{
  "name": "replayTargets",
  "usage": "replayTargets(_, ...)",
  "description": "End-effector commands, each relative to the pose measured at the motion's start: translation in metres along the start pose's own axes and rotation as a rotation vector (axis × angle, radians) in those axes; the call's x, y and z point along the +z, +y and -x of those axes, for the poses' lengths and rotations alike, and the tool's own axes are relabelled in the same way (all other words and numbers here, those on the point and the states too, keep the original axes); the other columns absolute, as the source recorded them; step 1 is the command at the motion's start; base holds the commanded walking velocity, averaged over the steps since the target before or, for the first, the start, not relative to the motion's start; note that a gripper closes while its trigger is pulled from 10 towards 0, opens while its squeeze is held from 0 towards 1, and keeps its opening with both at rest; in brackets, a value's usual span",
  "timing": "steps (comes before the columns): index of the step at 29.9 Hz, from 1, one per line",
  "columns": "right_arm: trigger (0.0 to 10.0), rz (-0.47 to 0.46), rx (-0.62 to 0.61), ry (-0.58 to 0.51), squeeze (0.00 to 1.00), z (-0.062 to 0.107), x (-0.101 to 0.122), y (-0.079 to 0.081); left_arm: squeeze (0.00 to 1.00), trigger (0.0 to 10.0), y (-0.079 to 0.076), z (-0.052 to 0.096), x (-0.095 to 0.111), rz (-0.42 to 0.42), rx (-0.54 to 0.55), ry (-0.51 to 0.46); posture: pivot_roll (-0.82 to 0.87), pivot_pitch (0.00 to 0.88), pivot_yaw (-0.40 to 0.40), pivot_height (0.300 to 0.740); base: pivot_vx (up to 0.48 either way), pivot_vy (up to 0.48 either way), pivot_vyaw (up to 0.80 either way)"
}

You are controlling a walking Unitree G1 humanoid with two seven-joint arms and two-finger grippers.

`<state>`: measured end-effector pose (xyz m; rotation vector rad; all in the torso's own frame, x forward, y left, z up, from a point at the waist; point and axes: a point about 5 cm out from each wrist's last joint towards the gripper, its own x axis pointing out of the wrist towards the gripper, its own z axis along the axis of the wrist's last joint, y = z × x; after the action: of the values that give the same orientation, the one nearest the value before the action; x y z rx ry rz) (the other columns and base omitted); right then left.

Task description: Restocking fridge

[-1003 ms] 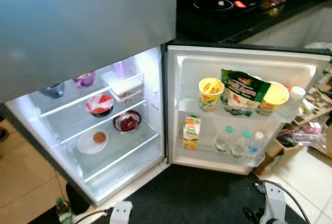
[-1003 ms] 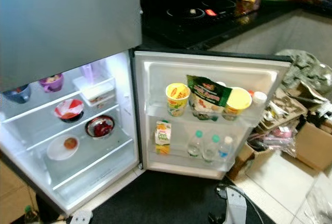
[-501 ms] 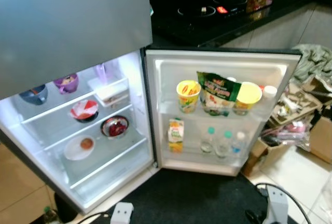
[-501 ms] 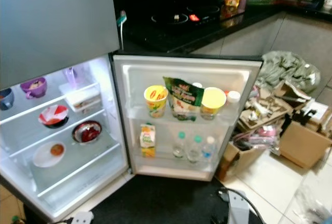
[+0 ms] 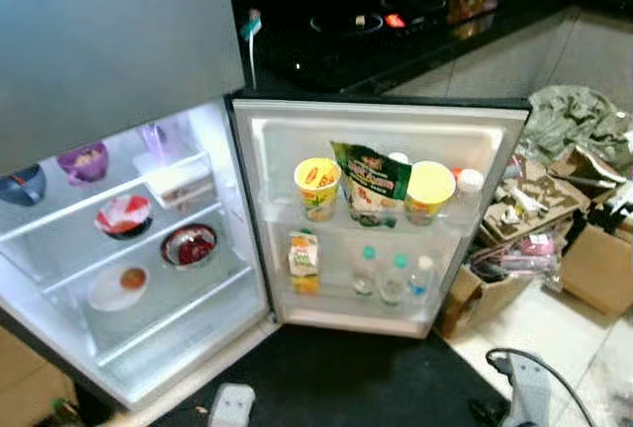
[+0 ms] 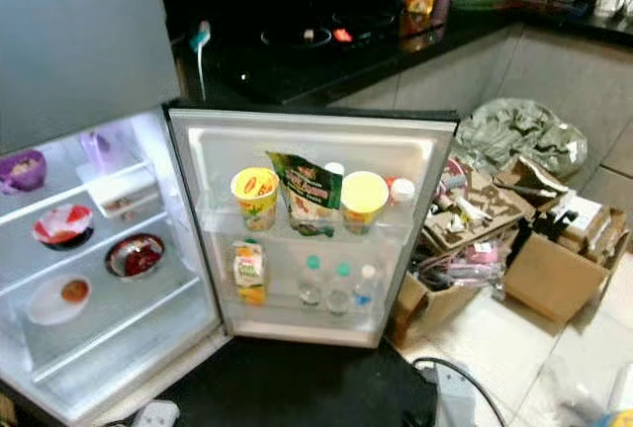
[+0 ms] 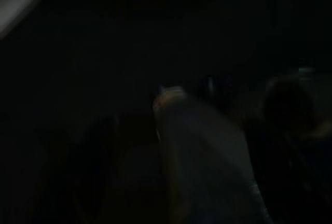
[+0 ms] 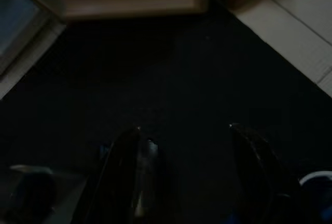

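Note:
The fridge stands open, its door (image 5: 386, 130) swung to the right. The door's upper rack holds a yellow noodle cup (image 5: 317, 186), a green snack bag (image 5: 368, 180), a yellow-lidded cup (image 5: 430, 188) and a white-capped bottle (image 5: 467, 185). Below them stand a juice carton (image 5: 304, 259) and three water bottles (image 5: 394, 277). Inside are a purple bowl (image 5: 82, 162), a red-and-white bowl (image 5: 123, 215), a dark bowl of red food (image 5: 189, 245) and a white plate (image 5: 118, 287). My right gripper (image 8: 185, 128) hangs open over the black mat (image 8: 171, 68), holding nothing. The left wrist view is very dark, with a pale rounded shape (image 7: 202, 156).
Cardboard boxes (image 5: 593, 269) and loose clutter crowd the tiled floor right of the door. A grey cloth heap (image 5: 574, 121) lies behind them. A black counter with a cooktop (image 5: 366, 27) runs above the door. The white parts (image 5: 232, 402) and cables of my arms are above the mat.
The camera has swung to the right, so the fridge sits further left in the picture and more floor clutter shows. Nothing in the fridge has moved.

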<state>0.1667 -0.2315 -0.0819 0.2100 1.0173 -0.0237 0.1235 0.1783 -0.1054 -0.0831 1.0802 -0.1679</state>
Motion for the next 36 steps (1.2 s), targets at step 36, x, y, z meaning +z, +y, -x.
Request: replayTargets(36,10.0,0.010,0.039,-0.037,0.00,0.0002,0.0100,0.0000,0.00,10.0,-0.0063,0.0000,-0.0093,0.006,-0.027,0.040,-0.06,0.000,-0.001,0.740,0.000,-0.340,0.30)
